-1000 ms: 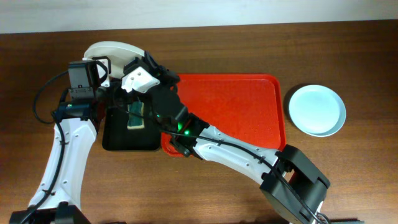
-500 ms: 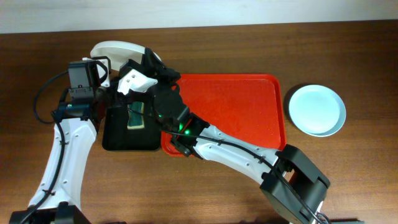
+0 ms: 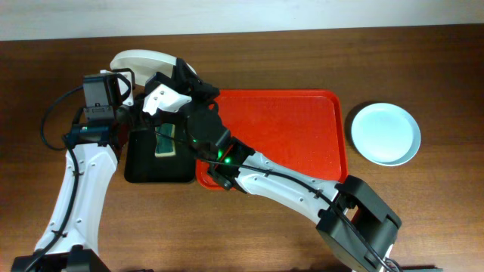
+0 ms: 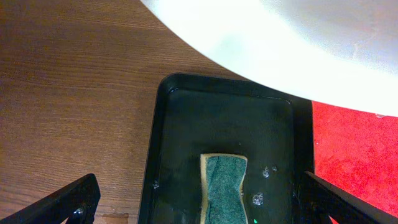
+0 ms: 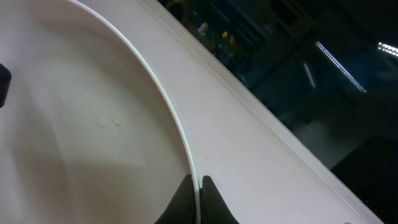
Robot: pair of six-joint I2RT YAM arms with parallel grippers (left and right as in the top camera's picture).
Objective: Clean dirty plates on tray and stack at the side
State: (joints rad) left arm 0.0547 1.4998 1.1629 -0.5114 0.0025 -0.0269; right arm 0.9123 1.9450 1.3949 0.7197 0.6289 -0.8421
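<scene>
1. Overhead: your red rectangular plastic tray [image 3: 295, 128] carried no plates. One pale mint-blue round plate [image 3: 384, 133] sat on the table just right of it. The white round plate [image 3: 136, 60] was held beyond the narrow black tray [image 3: 144, 170], so I judged it not yet stacked. No third plate showed; it may have lain under the mint one.
2. Left wrist: your left gripper [image 4: 200, 186] stood wide and empty above the green-faced sponge [image 4: 222, 186].
3. Right wrist: your right gripper [image 5: 198, 190] pinched the white round plate at its rim. Smears were hard to judge.

The white plate [image 3: 140, 59] has tilted and shifted slightly rightward.
</scene>
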